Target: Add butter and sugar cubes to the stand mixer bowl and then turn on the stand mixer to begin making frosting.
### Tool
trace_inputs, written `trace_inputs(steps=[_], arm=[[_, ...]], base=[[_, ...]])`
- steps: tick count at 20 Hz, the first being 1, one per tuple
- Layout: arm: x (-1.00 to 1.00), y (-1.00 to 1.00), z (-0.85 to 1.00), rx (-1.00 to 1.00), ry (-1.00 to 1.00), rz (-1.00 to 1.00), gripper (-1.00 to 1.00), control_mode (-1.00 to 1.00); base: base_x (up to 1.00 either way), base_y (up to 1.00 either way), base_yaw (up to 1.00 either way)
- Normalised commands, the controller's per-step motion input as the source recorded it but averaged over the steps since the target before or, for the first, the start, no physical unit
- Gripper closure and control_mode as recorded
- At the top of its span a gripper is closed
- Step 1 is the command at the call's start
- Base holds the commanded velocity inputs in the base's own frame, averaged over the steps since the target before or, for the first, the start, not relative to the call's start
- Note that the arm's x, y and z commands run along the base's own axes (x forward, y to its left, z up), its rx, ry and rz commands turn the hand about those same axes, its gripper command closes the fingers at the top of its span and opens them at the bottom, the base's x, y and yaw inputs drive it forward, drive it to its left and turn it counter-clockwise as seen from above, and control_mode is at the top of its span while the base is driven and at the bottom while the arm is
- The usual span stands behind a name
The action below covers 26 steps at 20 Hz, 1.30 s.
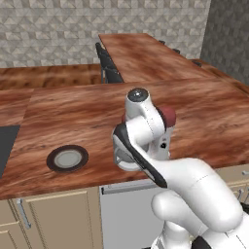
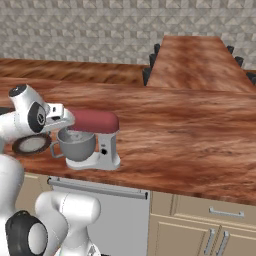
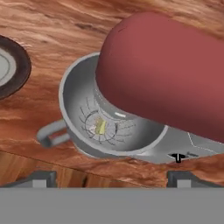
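Note:
The stand mixer has a dark red head and a pale base. It stands near the counter's front edge, partly behind my arm in the left base view. Under the head sits the grey stand mixer bowl, its handle pointing left, toward the plate's side. The pale yellow butter lies on the bowl's bottom, behind the whisk wires. The sugar cubes are hidden. My gripper hovers just above and in front of the bowl, open, with nothing between its fingers. A small black knob sits on the mixer's base.
A dark round plate with a grey centre lies on the wooden counter left of the mixer. A dark cooktop edge is at far left. Dark stools stand behind the counter, with cabinets below.

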Motion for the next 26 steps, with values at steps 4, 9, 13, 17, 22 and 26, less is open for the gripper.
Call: trace_inputs(steps=[4, 9, 13, 17, 22, 26], arm=[[-0.71, -0.46, 0.57, -0.13, 0.0, -0.3, -1.0, -1.0], [-0.23, -0.69, 0.07, -0.15, 0.04, -0.23, -1.0, -1.0], [0.0, -0.57, -0.22, -0.03, 0.03, -0.06, -1.0, -1.0], [0.09, -0.37, -0.49, 0.04, 0.01, 0.0, -1.0, -1.0], [0.01, -0.26, -0.63, 0.03, 0.0, 0.0, -1.0, -1.0], [0.14, -0.2, -0.54, 0.0, -0.02, 0.0, -1.0, -1.0]], base=[[0.0, 0.0, 0.0], [0.0, 0.0, 0.0], [0.0, 0.0, 0.0], [0.0, 0.0, 0.0], [0.0, 0.0, 0.0], [0.0, 0.0, 0.0]])
